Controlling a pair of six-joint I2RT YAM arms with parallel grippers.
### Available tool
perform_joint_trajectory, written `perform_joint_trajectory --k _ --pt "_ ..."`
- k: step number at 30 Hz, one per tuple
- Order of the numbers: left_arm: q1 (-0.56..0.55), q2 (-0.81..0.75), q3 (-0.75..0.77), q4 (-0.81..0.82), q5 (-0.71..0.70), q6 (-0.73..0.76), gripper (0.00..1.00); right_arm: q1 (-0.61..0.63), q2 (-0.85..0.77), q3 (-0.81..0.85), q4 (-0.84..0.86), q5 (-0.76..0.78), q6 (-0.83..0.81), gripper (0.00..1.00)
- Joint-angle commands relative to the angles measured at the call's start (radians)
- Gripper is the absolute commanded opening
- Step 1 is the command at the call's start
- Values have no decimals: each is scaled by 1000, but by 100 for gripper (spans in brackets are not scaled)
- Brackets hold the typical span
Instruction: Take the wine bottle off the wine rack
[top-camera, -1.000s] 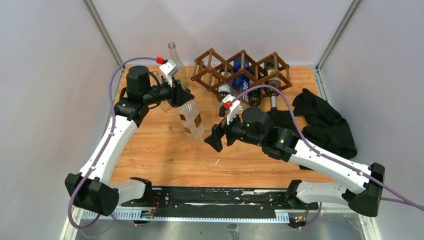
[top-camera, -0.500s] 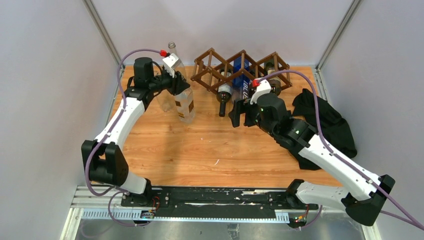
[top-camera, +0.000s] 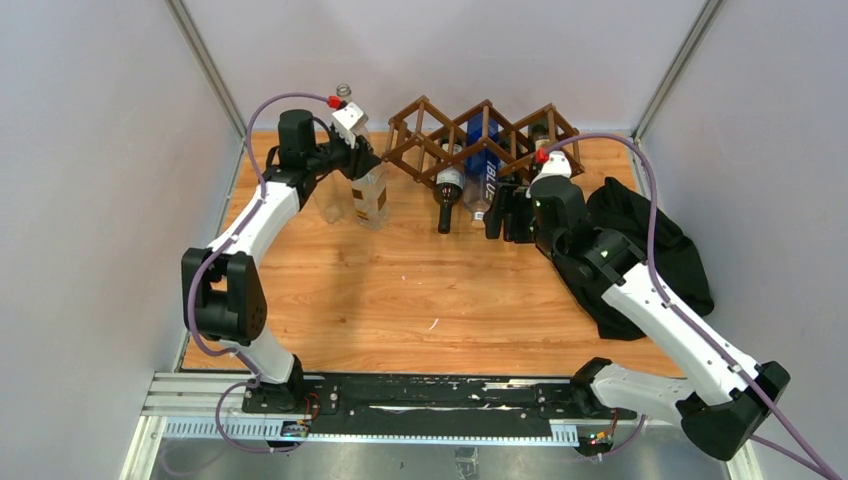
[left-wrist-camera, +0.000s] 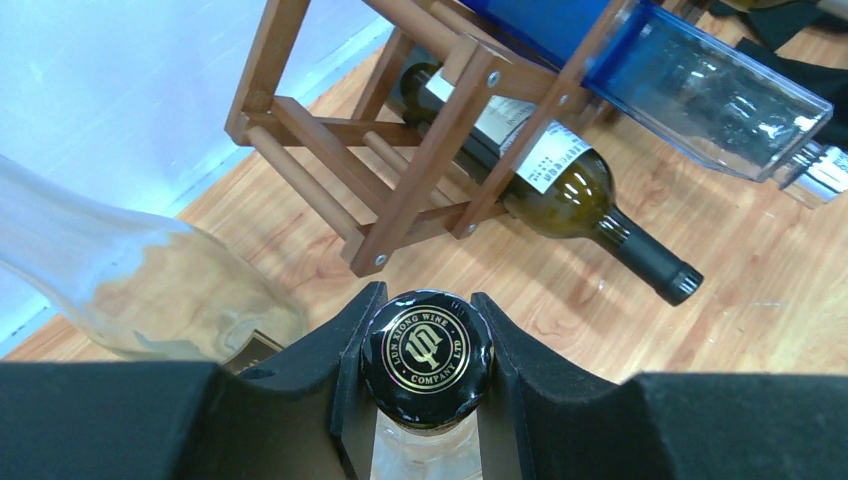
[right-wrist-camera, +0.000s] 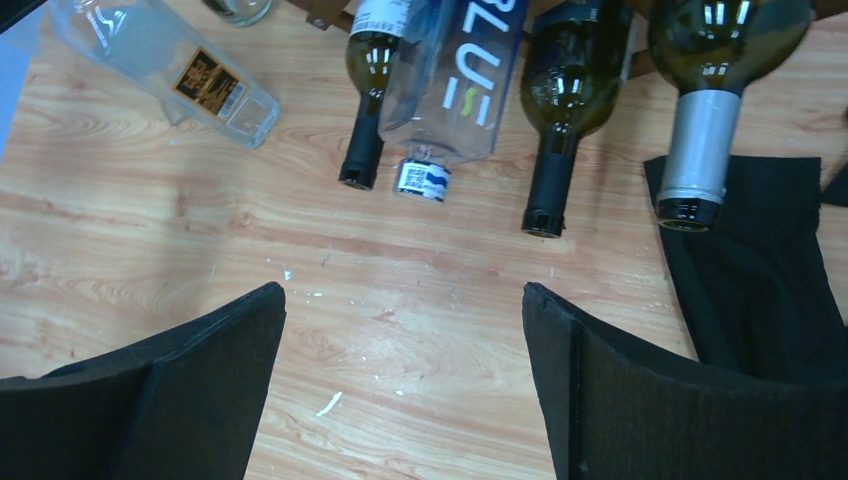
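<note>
The left fingers (left-wrist-camera: 335, 380) are clamped on the capped neck of a clear bottle (left-wrist-camera: 427, 345), held upright beside the left end of the wine rack (left-wrist-camera: 438, 150). The right fingers (right-wrist-camera: 590, 380) stand wide apart and empty, facing the rack. The dark wine bottle (right-wrist-camera: 575, 80) lies in the rack just ahead, slightly right of centre, with its neck pointing toward these fingers. The right arm is the nearer.

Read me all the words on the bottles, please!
"LUN XIONG WINE COMPANY LTD": black cap of the clear bottle.
"BLU", then bars like an E: blue bottle.
Too small to read: brown label on the clear bottle, white label on the green bottle.
</note>
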Motion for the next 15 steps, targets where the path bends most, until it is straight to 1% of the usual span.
perform_joint_trajectory --k 1,7,8,9,10,11,12,14,15 --pt "15 4 83 138 -7 39 0 -52 9 -7 -28 29 45 92" --pt "21 48 112 153 -18 20 0 -107 58 20 -30 23 52 94" --pt "21 51 112 153 -21 20 5 -115 71 27 -30 19 54 95" --pt "22 53 113 153 -25 18 22 -128 88 35 -30 10 56 95" --pt "24 54 111 153 -25 12 32 -139 107 43 -29 6 62 95" --pt "26 48 110 154 -25 3 52 -149 126 54 -29 -3 70 96" --pt "28 44 107 153 -23 -6 65 -158 150 65 -26 -12 78 96" --pt "31 34 106 139 -17 -16 77 -172 201 88 -12 -24 87 97" --pt "31 28 108 131 -12 -19 79 -176 216 93 -5 -27 90 97"
